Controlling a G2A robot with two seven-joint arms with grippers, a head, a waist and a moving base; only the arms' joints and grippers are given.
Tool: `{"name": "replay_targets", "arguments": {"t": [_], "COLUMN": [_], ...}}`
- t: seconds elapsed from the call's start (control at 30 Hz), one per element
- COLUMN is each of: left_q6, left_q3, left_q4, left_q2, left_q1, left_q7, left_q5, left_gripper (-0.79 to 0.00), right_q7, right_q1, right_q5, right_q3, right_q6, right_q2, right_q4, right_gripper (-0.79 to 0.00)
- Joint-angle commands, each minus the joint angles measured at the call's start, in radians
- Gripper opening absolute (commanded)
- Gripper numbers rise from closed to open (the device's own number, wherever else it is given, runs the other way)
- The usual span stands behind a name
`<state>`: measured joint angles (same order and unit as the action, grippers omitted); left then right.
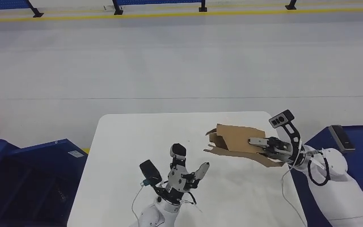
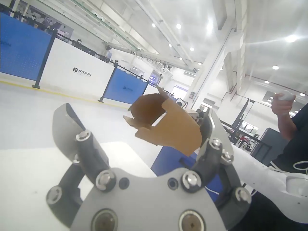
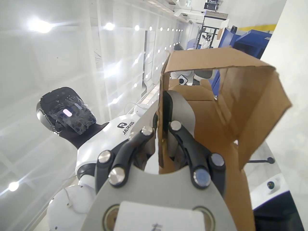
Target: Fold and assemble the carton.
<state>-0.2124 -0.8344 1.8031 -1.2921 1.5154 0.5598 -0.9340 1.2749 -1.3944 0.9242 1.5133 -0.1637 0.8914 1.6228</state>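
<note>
The right gripper (image 1: 258, 142) (image 3: 161, 111) is pinched tight on 1 wall of the carton (image 1: 238, 137) (image 2: 173, 128) (image 3: 252, 92). Its 2 fingers (image 3: 179, 108) sit on either side of the cardboard, 1 inside the box and 1 outside, with no gap to spare. From that pinch the carton runs out past the fingertips as a half-opened brown sleeve. Its walls are not yet square and the end flaps hang loose at the end farthest from the fingers. It looks to be held above the table (image 1: 130, 147) rather than resting on it, though the top view does not settle that.

The left gripper (image 1: 191, 160) (image 2: 136, 114) is spread wide and holds nothing. Its 2 fingers (image 2: 69, 123) point roughly towards the carton, which stands well apart beyond their tips, with the flapped end turned their way.

As I judge it, the step in hand is opening the sleeve and offering its loose end to the free fingers; no flap is folded in. The next move calls for the left fingers to close on that end and press 1 flap inward along its crease while the right pinch holds firm. The wall between the right fingers is thin, so a hard push could buckle it or drag it out of the grip.
</note>
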Motion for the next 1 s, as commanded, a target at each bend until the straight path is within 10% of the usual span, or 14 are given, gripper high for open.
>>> {"name": "replay_targets", "arguments": {"t": [0.0, 0.17, 0.97], "left_q6": [0.073, 0.196, 0.350], "left_q3": [-0.070, -0.006, 0.046], "left_q4": [-0.012, -0.051, -0.086], "left_q2": [0.002, -0.009, -0.057], "left_q1": [-0.037, -0.017, -0.067], "left_q7": [-0.029, 0.093, 0.059], "left_q5": [-0.061, -0.292, -0.407], "left_gripper": [0.000, 0.000, 0.000], "right_q7": [-0.012, -0.006, 0.098], "right_q1": [-0.007, -0.019, -0.039], "right_q5": [-0.004, -0.010, 0.008], "right_q3": [-0.010, -0.016, 0.003], "right_q6": [0.005, -0.009, -0.007], "right_q2": [0.002, 0.006, 0.016], "right_q4": [0.014, 0.021, 0.027], "right_gripper": [-0.785, -0.785, -0.785]}}
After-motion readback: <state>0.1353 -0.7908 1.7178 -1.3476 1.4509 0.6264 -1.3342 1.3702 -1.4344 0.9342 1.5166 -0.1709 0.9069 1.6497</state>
